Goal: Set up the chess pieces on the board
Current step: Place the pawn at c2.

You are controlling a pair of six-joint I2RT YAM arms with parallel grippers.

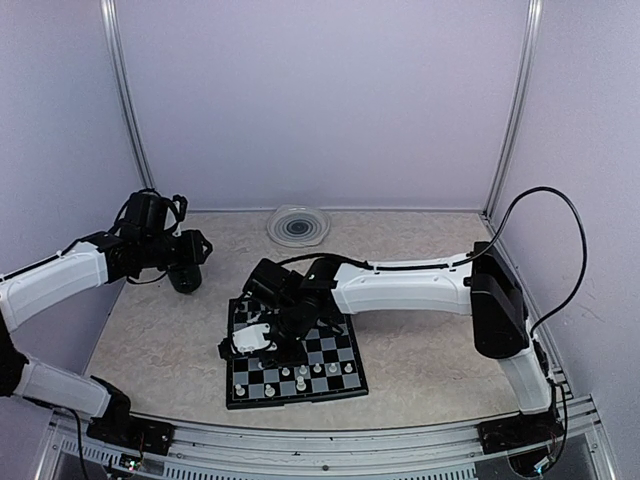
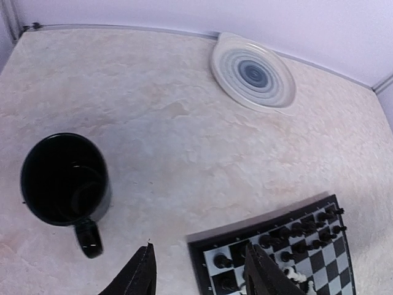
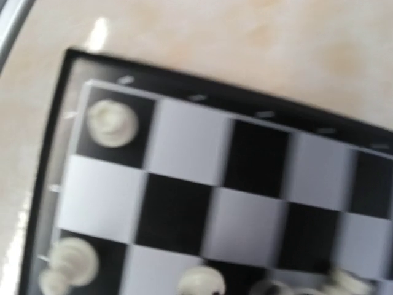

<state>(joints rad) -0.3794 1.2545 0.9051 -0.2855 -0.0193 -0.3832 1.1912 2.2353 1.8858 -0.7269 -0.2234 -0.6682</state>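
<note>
Your right claw [image 1: 255,340] sits closed over the far left of the board [image 1: 335,380], which lies on the bench [image 2: 153,92] between the arms. It hides those squares, and you cannot tell whether a piece is pinched. Its wrist view is blurred: white chess pieces [image 3: 112,121] stand near a corner, and the border's pale marks are unreadable. Your left claw [image 2: 199,279], cut off at the frame's bottom, has its fingers apart and empty near the black cup [image 2: 64,181].

The left arm [image 1: 55,280] and the right arm [image 1: 400,288] share glossy white shells between black joints, ending in matte-black wedge-shaped fingers [image 2: 138,276], with a thin black cable [image 1: 585,255] looping well behind the right arm's fingers.
</note>
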